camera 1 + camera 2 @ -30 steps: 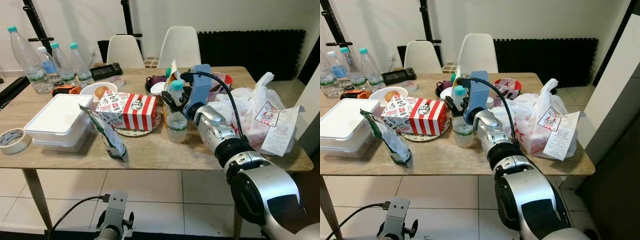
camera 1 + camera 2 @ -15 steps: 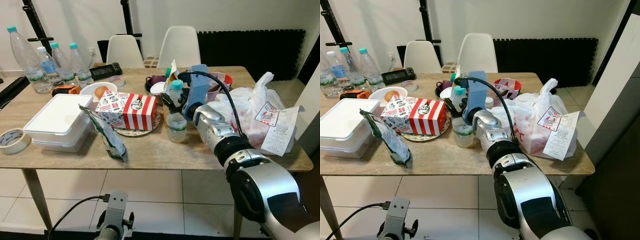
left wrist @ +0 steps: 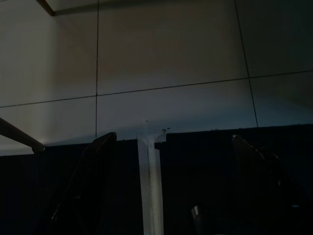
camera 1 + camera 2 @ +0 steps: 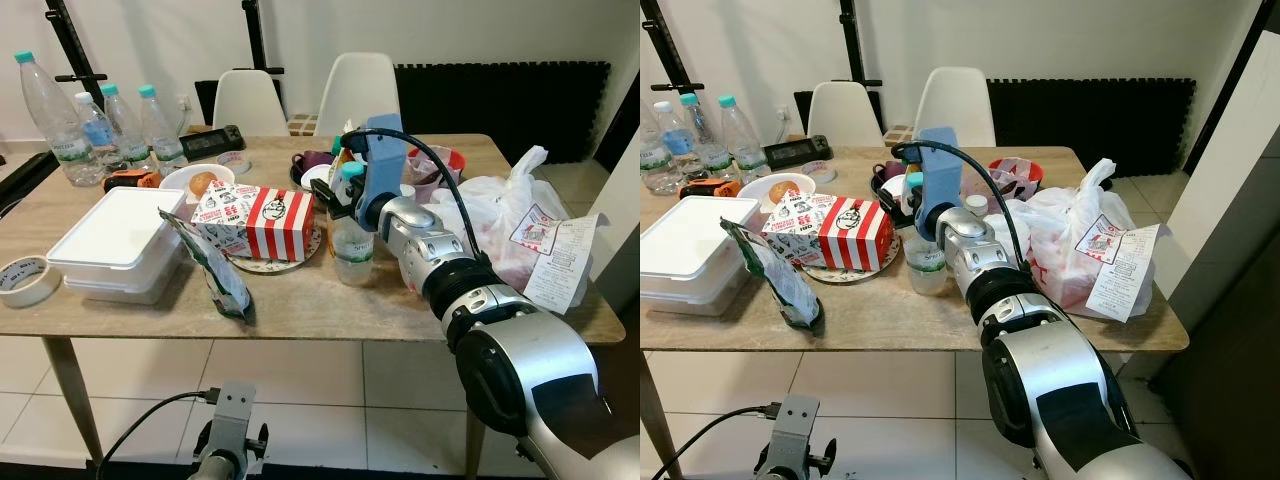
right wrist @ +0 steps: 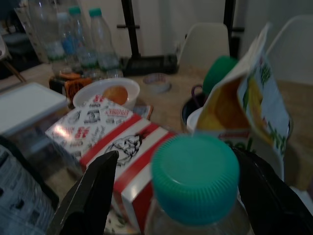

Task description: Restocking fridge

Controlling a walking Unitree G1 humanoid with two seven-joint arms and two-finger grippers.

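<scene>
A small clear water bottle [image 4: 352, 248] with a teal cap [image 5: 195, 175] stands upright near the middle of the wooden table [image 4: 330, 305]. My right gripper [image 4: 343, 195] is at the bottle's neck and open. One black finger [image 5: 92, 196] is on one side of the cap and the other finger [image 5: 266, 196] on the opposite side. I cannot tell whether they touch the bottle. My left gripper [image 3: 171, 191] hangs below the table edge over the tiled floor, open and holding nothing.
Beside the bottle lie a red-and-white striped food box [image 4: 255, 218], a juice carton [image 5: 244, 103] and a green snack bag [image 4: 215, 270]. A white plastic box [image 4: 115, 240], tape roll [image 4: 27, 282] and several tall bottles [image 4: 100, 130] are left. A plastic bag [image 4: 505, 225] lies right.
My right arm has swung a little left and forward, bringing the gripper closer around the bottle's neck. The bottle has stayed in place and the left arm has not moved.
</scene>
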